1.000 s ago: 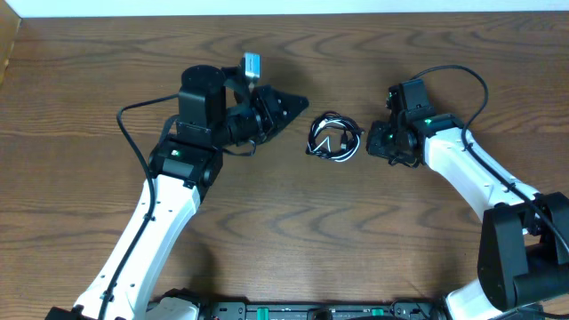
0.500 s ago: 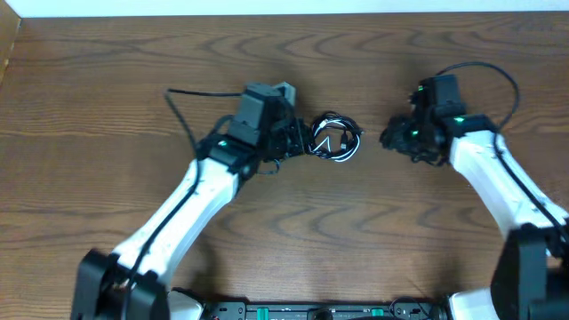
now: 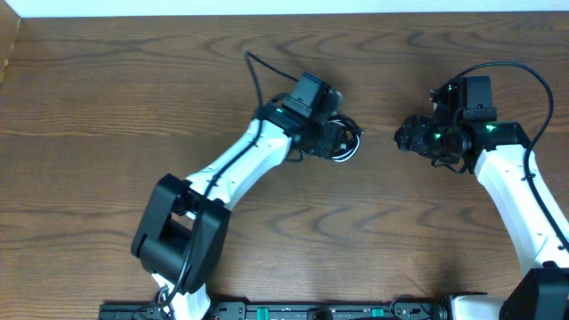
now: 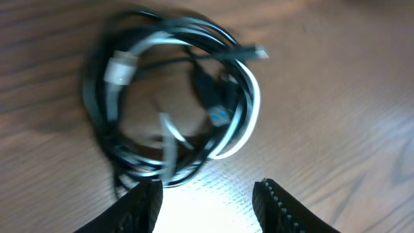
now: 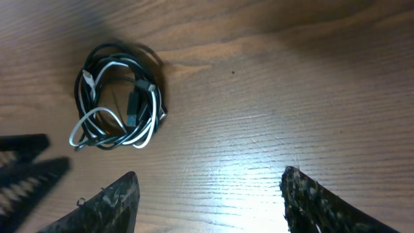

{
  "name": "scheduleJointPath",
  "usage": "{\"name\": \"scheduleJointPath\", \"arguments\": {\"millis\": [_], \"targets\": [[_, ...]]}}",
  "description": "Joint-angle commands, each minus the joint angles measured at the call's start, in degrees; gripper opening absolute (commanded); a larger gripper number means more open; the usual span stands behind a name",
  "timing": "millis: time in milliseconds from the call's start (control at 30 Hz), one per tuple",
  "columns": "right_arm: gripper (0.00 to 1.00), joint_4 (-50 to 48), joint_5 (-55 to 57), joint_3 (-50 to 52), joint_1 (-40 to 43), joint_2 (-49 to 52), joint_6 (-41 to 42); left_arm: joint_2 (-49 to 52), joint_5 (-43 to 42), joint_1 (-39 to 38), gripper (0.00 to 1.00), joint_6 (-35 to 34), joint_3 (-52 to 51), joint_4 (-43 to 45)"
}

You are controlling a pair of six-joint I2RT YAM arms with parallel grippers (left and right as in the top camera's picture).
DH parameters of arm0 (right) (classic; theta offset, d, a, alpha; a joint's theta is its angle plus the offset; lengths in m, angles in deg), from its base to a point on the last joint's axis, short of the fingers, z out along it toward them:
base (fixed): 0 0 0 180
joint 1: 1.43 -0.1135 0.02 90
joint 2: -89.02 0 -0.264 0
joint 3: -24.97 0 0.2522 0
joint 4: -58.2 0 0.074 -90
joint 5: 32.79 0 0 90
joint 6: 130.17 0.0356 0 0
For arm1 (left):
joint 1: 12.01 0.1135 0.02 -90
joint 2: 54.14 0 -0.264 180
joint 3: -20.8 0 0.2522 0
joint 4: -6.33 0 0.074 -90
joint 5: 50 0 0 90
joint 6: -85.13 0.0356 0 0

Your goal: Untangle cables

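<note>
The cables [image 3: 345,142] lie as one small coil of white and black cords on the wooden table, mostly hidden under my left wrist in the overhead view. In the left wrist view the coil [image 4: 174,103] lies at the upper left, with a plug end at its upper right. My left gripper [image 4: 207,194] is open, its fingertips just below the coil, the left fingertip at the coil's edge. In the right wrist view the coil [image 5: 119,97] lies at the upper left. My right gripper [image 5: 210,188] is open and empty, well to the right of the coil [image 3: 404,138].
The left arm [image 3: 240,169] reaches diagonally across the table from the front left. The left gripper's fingers [image 5: 26,165] show at the left edge of the right wrist view. The table's back edge [image 3: 284,11] runs along the top.
My left arm has swung right and its gripper now sits over the coil. My right gripper has drawn back to the right, away from the coil.
</note>
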Motion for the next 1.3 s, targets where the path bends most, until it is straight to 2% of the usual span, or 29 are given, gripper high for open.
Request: {"name": "scheduleJointPath", "arguments": {"millis": [0, 100, 367, 400, 467, 500, 700, 767, 867, 967, 1267], "targets": [[0.67, 0.35, -0.39, -0.28, 0.09, -0.44, -1.57, 1.79, 4.85, -1.05, 0.51, 7.63, 0.85, 0.55], [0.67, 0.66, -0.37, -0.28, 0.07, -0.44, -2.05, 3.82, 9.64, -1.01, 0.53, 7.67, 0.83, 1.64], [0.68, 0.87, -0.37, -0.28, 0.09, -0.44, -3.06, 8.17, 9.57, -1.25, 0.51, 9.55, 0.79, 4.17], [0.68, 0.90, -0.37, -0.28, 0.07, -0.44, -3.06, 8.17, 9.60, -1.25, 0.42, 9.55, 0.79, 4.15], [0.68, 0.87, -0.37, -0.28, 0.07, -0.44, -3.06, 7.74, 9.75, -1.22, 0.13, 9.55, 0.81, 4.22], [0.68, 0.83, -0.39, -0.28, 0.07, -0.44, -3.04, 7.26, 10.60, -1.11, 0.08, 9.49, 0.90, 4.13], [0.68, 0.20, -0.42, -0.26, -0.98, -0.39, -3.04, -1.09, 10.40, -0.52, 0.07, 2.60, 3.61, -1.40], [0.67, -0.79, -0.96, -0.24, -1.99, -0.35, -2.97, -5.14, 8.04, -0.52, 0.08, -0.26, 4.02, -2.71], [0.68, -5.25, -9.60, -0.24, -3.45, -0.35, -2.82, -11.98, 4.37, -0.48, 0.07, -10.80, 4.02, -5.29], [0.67, -8.70, -15.02, -0.24, -4.09, -0.35, -2.12, -15.96, 2.67, -0.48, 0.07, -15.17, 4.02, -5.53], [0.69, -12.59, -20.92, -0.24, -7.32, -0.33, -0.63, -18.73, 1.01, 0.74, 0.07, -25.27, 4.00, -4.85]]}}
